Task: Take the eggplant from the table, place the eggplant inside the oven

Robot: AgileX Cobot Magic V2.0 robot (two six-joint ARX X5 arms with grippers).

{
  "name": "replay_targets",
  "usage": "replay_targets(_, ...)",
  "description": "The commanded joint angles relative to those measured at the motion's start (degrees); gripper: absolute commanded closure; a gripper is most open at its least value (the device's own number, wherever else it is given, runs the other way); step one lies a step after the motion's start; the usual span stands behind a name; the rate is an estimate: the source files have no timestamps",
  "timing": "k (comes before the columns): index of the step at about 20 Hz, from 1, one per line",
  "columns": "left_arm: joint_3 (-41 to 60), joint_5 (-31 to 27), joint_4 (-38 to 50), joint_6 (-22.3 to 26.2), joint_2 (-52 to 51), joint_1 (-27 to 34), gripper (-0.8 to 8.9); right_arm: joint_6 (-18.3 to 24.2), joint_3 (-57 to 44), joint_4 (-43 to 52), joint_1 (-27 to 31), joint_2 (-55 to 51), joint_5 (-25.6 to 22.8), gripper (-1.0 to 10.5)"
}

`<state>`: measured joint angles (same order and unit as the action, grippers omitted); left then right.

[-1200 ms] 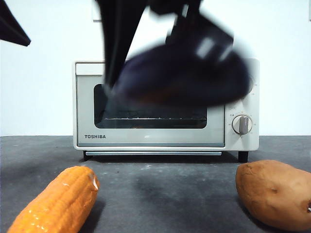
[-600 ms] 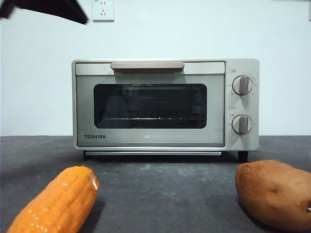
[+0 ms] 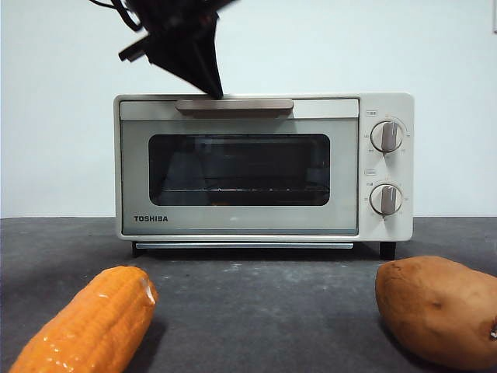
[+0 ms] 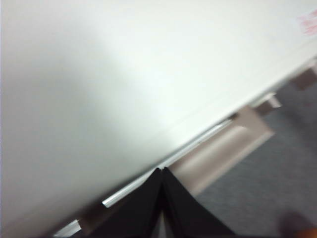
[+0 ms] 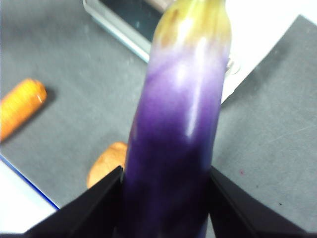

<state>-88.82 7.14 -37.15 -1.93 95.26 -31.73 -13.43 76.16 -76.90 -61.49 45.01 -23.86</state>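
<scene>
The cream-white oven (image 3: 241,221) stands at the back of the table (image 3: 264,295) with its door closed. My left gripper (image 3: 211,89) comes down from above, shut, its tip right at the beige handle (image 3: 234,105). In the left wrist view its shut jaws (image 4: 161,172) point at the handle (image 4: 223,148) below the oven's top (image 4: 124,74). My right gripper (image 5: 166,198) is shut on the glossy purple eggplant (image 5: 178,124) and holds it high above the table. It is out of the front view.
An orange corn cob (image 3: 89,322) lies at the front left and a brown sweet potato (image 3: 435,311) at the front right. From the right wrist I see the corn (image 5: 20,106), the sweet potato (image 5: 106,163) and the oven (image 5: 257,29) below.
The right gripper with the eggplant has risen out of the front view. The left gripper has swung from the top left corner over to the oven's handle.
</scene>
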Motion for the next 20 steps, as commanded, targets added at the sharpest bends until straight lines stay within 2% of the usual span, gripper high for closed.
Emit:
replay_targets(1,-1.7,-2.7,-1.4,3.0,2.4,-1.4,8.08,-1.9,1.1,-3.8,-0.7,-2.2,-0.2,7.9)
replay_targets(7,-2.0,-2.9,-9.5,3.5,3.2,-5.0,8.08,-2.2,1.0,-3.8,-0.7,-5.0,-0.3,7.9)
replay_targets(15,-8.3,-2.7,-29.6,4.1,2.6,-13.2,8.08,-2.0,1.0,-3.8,-0.7,-5.0,-0.4,7.9)
replay_targets(20,-9.1,-2.7,-32.3,4.9,0.3,-17.8,8.08,-1.3,1.0,-3.7,-0.7,-4.6,-0.1,7.9)
